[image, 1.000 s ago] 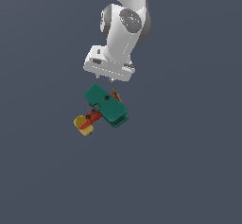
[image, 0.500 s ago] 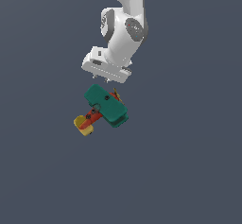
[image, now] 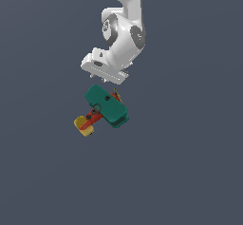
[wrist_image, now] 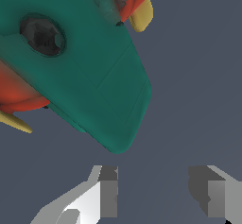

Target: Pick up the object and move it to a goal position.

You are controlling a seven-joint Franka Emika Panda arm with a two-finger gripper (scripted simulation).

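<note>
- The small toy airplane (image: 105, 108) with broad teal-green wing and red body lies on the grey floor, yellow tail toward the exterior view's left, propeller toward the right.
- The white gripper (wrist_image: 158, 190) is above it, jaws apart, holding nothing.

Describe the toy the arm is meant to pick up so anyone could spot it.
Look just below the white arm's gripper on the plain grey floor. The toy airplane lies there: a broad teal wing, red body and yellow tail, the only coloured thing in view.
</note>
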